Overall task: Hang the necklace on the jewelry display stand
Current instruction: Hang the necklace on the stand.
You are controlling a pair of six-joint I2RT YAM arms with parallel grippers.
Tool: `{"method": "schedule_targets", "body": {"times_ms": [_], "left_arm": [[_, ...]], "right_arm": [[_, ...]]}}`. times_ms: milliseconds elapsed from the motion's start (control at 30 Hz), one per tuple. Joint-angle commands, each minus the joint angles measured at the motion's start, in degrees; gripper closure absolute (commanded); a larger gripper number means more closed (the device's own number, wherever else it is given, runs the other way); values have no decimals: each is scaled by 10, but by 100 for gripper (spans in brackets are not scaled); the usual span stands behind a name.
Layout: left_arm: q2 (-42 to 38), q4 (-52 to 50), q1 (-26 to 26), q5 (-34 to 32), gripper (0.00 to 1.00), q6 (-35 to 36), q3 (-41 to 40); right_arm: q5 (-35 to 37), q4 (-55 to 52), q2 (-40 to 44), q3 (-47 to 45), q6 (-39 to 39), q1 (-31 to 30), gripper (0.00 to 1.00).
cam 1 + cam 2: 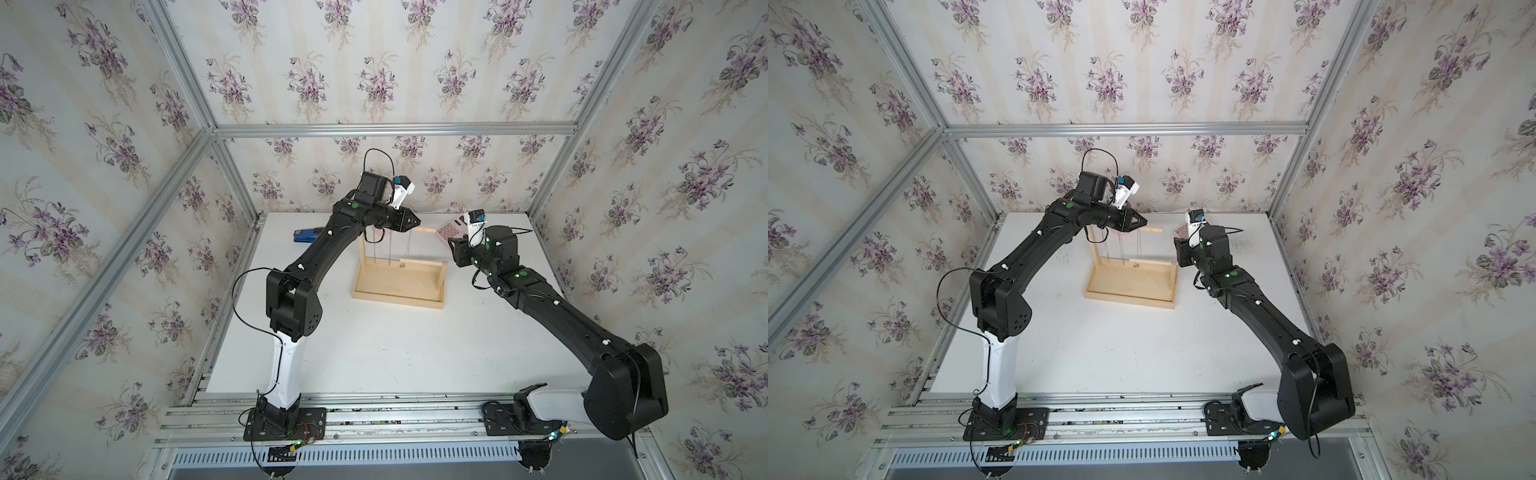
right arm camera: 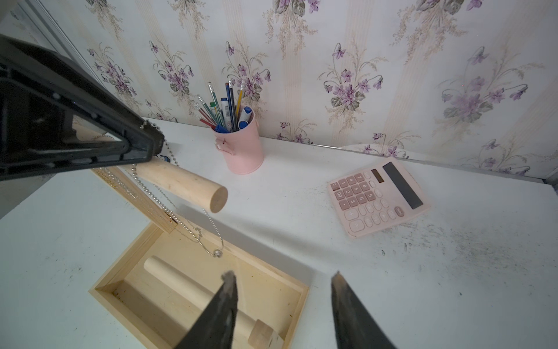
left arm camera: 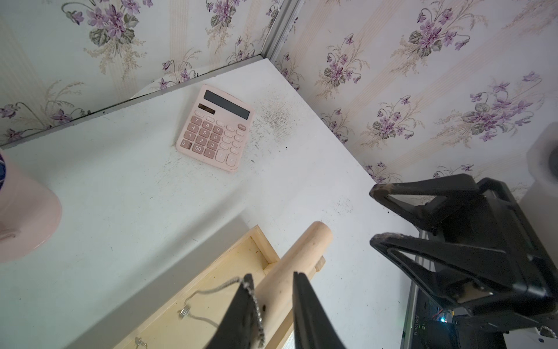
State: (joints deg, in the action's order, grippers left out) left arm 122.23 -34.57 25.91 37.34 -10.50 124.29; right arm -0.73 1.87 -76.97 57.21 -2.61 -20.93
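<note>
While your left hand (image 3: 272, 275), jaws parted and clamping nothing, is just above the crossbar (image 3: 305, 247) running 9-to-3 o'clock, the necklace (image 3: 255, 299) drapes one finger (image 3: 241, 317); right hand (image 2: 283, 273) gapes empty.

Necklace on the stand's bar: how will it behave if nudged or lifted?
Likely floppy: the necklace hangs slack in thin beaded strands over the bar. Probably light, so a nudge may swing it. It could slide along the smooth round wood.

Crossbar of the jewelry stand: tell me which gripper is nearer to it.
Left. The left gripper is just above the crossbar, with the bar beyond its open jaws. The right gripper hangs out past the bar's free end, clearly apart from it.
</note>
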Motion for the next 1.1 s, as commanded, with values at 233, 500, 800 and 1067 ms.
{"method": "schedule_targets", "body": {"times_ms": [233,500,800,1067], "left_arm": [[-17,-39,5,-60,61,27,5],[-28,-74,12,-91,46,51,19],[-32,-113,24,-110,30,71,38],[-30,-124,28,-105,29,73,49]], "right_arm": [[-6,11,2,-2,-4,0,50],[-9,10,4,-3,-4,0,51],[-14,12,7,-9,-5,0,51],[-14,14,11,-15,-6,0,51]]}}
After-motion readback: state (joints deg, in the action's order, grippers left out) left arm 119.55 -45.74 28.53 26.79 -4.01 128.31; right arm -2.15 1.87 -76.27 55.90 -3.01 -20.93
